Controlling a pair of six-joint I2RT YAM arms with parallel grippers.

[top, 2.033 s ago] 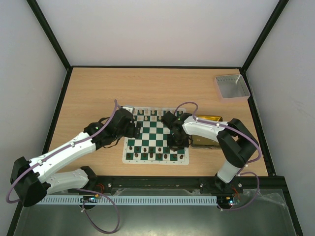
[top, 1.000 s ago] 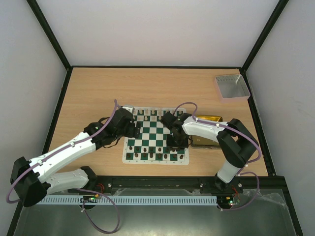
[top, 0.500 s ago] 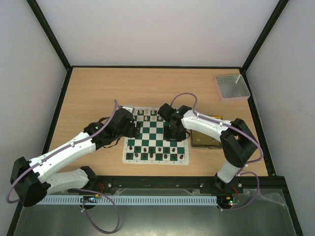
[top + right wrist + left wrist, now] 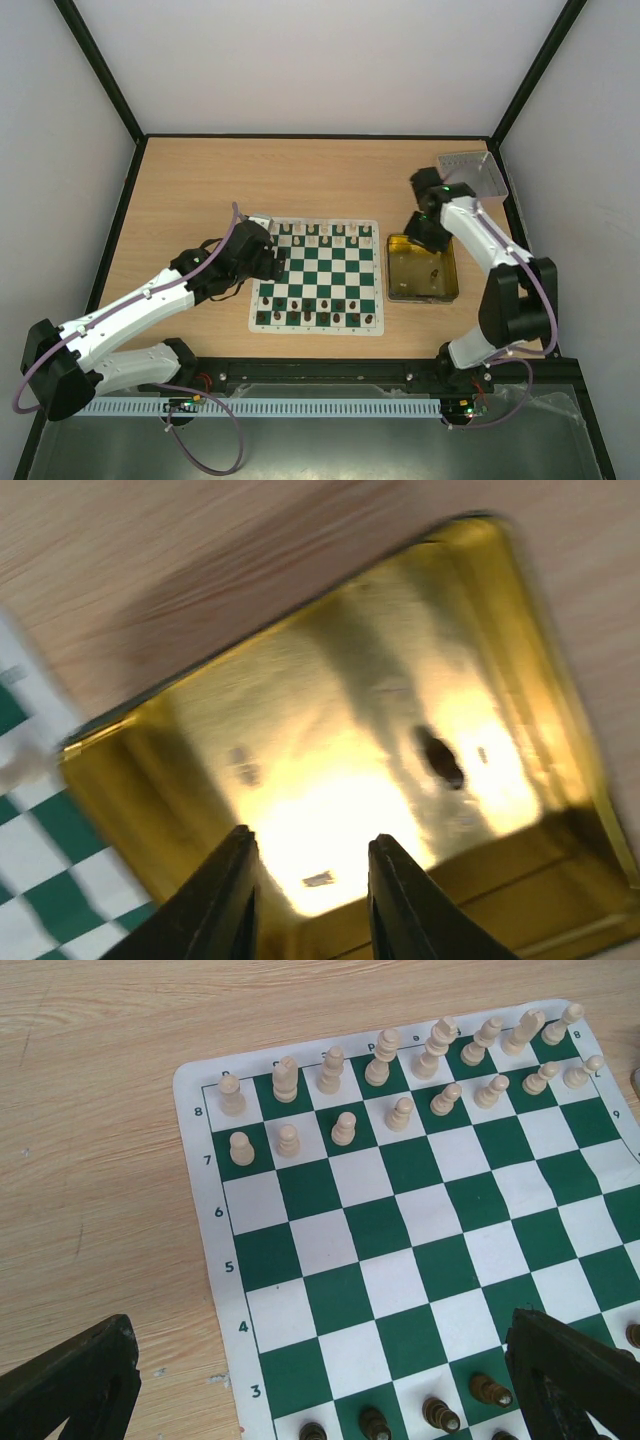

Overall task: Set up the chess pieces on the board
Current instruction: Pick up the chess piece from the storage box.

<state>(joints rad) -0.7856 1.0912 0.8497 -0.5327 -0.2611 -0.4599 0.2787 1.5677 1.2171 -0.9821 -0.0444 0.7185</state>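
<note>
Nearest the arm bases, the dark brown chess pieces [image 4: 315, 318] stood in the two near rows of the board [image 4: 330, 272], which lay flat on the wooden tabletop [image 4: 200, 180]. The left claw [image 4: 277, 262] hung well above the board's left edge with its fingers [image 4: 70, 1385] spread wide and nothing between them. In its wrist view the white border carried the rank numerals 8, 7, 6, 5, 4 and 3 down one side; the letters along the far border were partly hidden by pieces and could not be read. The middle rows were bare squares. Beyond them the cream chess pieces [image 4: 400, 1112] filled the two far rows, upright. Just right of the board sat a translucent yellow tray [image 4: 422, 297] with one small dark object [image 4: 440, 760] inside, too blurred to identify. The right claw [image 4: 425, 236] hung over the tray's far end, its fingers [image 4: 232, 895] a narrow gap apart and gripping nothing. In the far right corner lay a grey tray [image 4: 470, 178].
</note>
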